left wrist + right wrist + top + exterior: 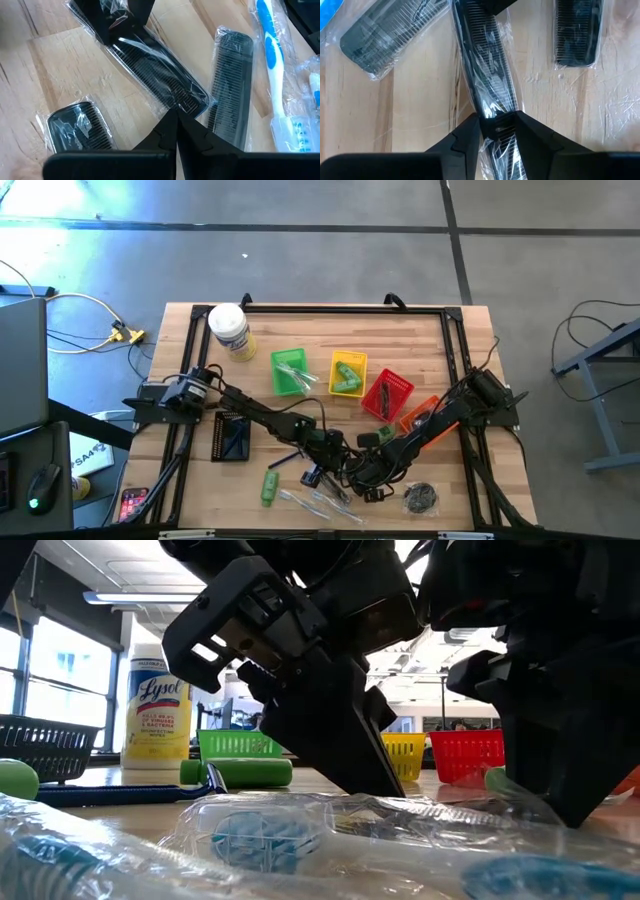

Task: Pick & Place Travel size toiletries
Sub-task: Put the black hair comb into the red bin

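Table: pale wooden tabletop (300, 330) inside a black metal frame, both dark arms reaching to its near middle.
Jar: big white plastic jar with a yellow label (229, 331) standing at the far left of the table, well apart from the arms.
Baskets: 4 small mesh baskets in a row across the middle, green (290, 370), yellow (348, 373), red (387, 394) and orange (416, 414); 1 black mesh basket (231, 436) sits to the left, nearer the front.
Left gripper: left gripper (174, 116) is down over the wrapped combs with its 2 fingers pressed together, tips at the edge of the middle comb's wrapper; whether they pinch it cannot be told.
Right gripper: right gripper (497, 121) has its 2 fingers open on either side of the long black plastic comb in clear film (487, 75), which lies flat on the wood.
Other combs: 2 more black wrapped combs lie beside it, 1 on each side (385, 32) (576, 32).
Toothbrush: blue-and-white toothbrush in a clear packet (272, 55) lies just beside the combs.
Bottle: bright green little bottle (269, 486) lies near the front edge, left of the grippers.
Pouch: round dark pouch (420, 498) sits at the front right.
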Controlling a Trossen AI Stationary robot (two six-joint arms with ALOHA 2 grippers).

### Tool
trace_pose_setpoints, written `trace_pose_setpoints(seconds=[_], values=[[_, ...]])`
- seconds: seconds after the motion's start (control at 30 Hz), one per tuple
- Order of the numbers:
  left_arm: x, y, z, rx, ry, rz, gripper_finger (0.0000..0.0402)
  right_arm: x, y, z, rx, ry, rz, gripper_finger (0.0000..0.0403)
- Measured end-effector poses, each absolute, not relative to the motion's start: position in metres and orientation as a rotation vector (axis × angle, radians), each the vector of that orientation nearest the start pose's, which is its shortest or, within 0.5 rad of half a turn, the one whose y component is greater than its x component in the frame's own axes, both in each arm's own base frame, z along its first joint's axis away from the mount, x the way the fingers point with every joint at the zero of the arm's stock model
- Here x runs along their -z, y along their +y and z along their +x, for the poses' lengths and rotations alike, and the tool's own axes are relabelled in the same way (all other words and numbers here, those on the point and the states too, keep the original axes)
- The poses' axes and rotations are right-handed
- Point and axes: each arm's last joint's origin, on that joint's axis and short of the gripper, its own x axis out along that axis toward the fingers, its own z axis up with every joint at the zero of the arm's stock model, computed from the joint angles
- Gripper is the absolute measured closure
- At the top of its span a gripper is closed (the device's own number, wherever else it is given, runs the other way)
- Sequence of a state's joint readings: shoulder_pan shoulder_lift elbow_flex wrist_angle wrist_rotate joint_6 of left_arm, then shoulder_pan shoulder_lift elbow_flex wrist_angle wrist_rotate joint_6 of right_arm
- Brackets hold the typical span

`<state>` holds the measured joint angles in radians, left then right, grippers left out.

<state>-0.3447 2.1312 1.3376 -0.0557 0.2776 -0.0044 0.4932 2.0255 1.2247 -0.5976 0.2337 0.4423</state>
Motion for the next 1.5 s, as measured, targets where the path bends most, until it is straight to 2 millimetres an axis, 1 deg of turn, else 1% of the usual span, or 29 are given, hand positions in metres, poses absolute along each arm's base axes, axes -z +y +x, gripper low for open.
trace_pose_setpoints(seconds=[0.17,0.33,0.67,1.03,1.2,1.3,1.5], values=[[-0.128,-0.155,0.409,0.56,0.856,0.029,0.0402,-0.113,0.168,0.326,0.071,1.305,-0.114,0.0296],[-0.129,-0.155,0.409,0.559,0.849,0.03,0.0401,-0.113,0.168,0.326,0.077,1.289,-0.123,0.0296],[-0.132,-0.158,0.41,0.627,0.819,-0.004,0.0402,-0.113,0.168,0.329,0.102,1.242,-0.148,0.0296],[-0.132,-0.158,0.411,0.635,0.809,-0.014,0.0402,-0.113,0.169,0.33,0.129,1.215,-0.157,0.0296],[-0.133,-0.157,0.411,0.59,0.806,0.014,0.0402,-0.113,0.169,0.33,0.114,1.221,-0.15,0.0314],[-0.137,-0.155,0.41,0.544,0.808,0.038,0.0402,-0.113,0.17,0.329,0.114,1.223,-0.148,0.0325],[-0.139,-0.154,0.41,0.525,0.812,0.051,0.0402,-0.115,0.17,0.329,0.093,1.236,-0.125,0.0325]])
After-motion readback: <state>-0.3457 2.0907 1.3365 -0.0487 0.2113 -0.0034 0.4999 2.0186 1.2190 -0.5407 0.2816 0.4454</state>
